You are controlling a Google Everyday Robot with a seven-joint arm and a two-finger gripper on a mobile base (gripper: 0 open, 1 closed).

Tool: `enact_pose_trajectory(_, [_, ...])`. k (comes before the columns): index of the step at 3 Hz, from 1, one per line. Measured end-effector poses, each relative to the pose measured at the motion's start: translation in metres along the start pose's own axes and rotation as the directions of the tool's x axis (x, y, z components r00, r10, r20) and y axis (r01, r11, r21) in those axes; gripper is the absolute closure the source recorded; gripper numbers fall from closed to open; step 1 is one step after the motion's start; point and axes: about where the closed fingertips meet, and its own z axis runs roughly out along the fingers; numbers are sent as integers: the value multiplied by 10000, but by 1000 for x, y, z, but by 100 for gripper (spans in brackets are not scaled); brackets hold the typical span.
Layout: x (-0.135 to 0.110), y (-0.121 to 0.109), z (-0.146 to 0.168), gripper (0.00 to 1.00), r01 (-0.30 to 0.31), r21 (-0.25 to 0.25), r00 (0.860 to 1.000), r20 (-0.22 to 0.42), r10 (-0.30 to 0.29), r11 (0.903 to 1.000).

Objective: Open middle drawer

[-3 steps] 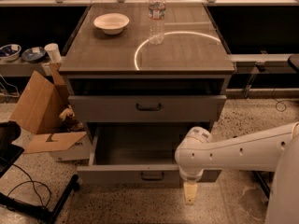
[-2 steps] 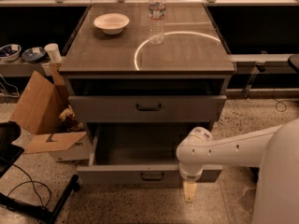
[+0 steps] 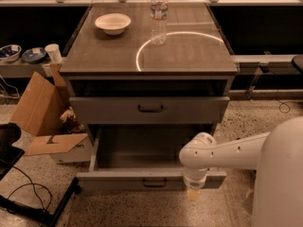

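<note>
The middle drawer (image 3: 118,179) is a wide, shallow grey tray pulled far out of the cabinet, and its inside looks empty. Its flat front carries a small dark loop handle (image 3: 154,183) at the centre. My gripper (image 3: 192,193) hangs pointing down from the white wrist (image 3: 198,157). It is just in front of the right part of the drawer front, to the right of the handle and apart from it. Above, the taller-fronted grey drawer (image 3: 109,110) with a wider handle (image 3: 150,109) stands slightly out.
A water bottle (image 3: 158,14) and a white bowl (image 3: 112,22) stand on the cabinet top (image 3: 189,56). An open cardboard box (image 3: 40,112) lies on the floor to the left. Dark equipment and cables (image 3: 28,197) are at the lower left. My white arm (image 3: 279,174) fills the lower right.
The gripper stays in front of the pulled-out drawer's right part. The white arm at the right has come nearer and fills more of the view. The pulled-out drawer has moved slightly further out.
</note>
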Motion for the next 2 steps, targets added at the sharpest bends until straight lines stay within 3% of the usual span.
enact_pose_trajectory(1, [0, 0, -2, 69, 0, 0, 10000, 0, 0, 10000])
enact_pose_trajectory(2, [13, 18, -9, 92, -286, -198, 9989, -370, 278, 9994])
